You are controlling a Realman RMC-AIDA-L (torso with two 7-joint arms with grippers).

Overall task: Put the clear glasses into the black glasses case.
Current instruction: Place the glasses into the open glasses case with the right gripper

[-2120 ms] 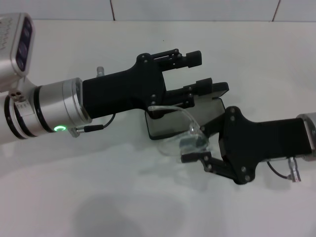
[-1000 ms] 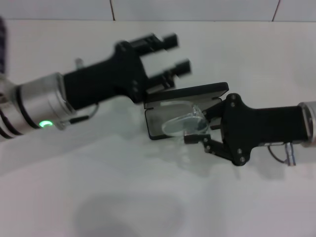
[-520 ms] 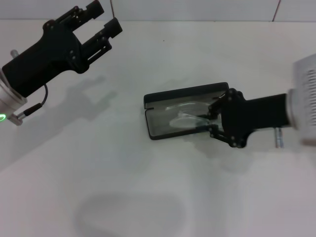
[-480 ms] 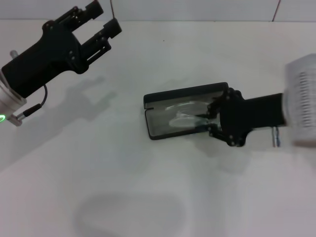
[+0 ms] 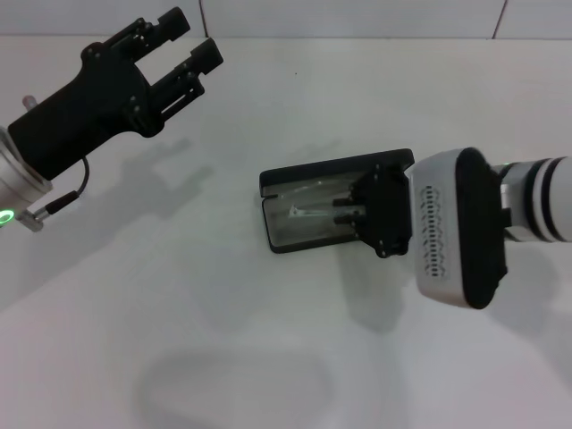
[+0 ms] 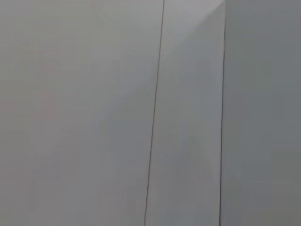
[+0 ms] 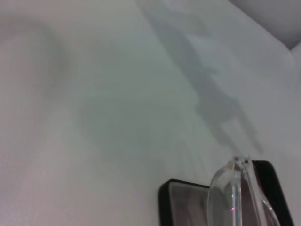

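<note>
The black glasses case (image 5: 284,234) lies open in the middle of the table, its lid (image 5: 331,169) standing up at the far side and grey lining showing. My right gripper (image 5: 342,210) reaches into it from the right, shut on the clear glasses (image 5: 307,209), which sit over the lining inside the case. In the right wrist view the clear glasses (image 7: 231,188) stand tilted over the case (image 7: 165,200), one clear arm hinge uppermost. My left gripper (image 5: 192,34) hangs open and holds nothing, high at the far left and well away from the case.
The white table top (image 5: 223,340) lies all around the case, ending at a tiled wall (image 5: 357,16) at the back. My right arm's white wrist housing (image 5: 451,228) hangs over the table just right of the case. The left wrist view shows only blank wall panels (image 6: 94,113).
The left gripper pulled away to the far left. The right wrist rolled over and carried the glasses from the case's front edge into the case.
</note>
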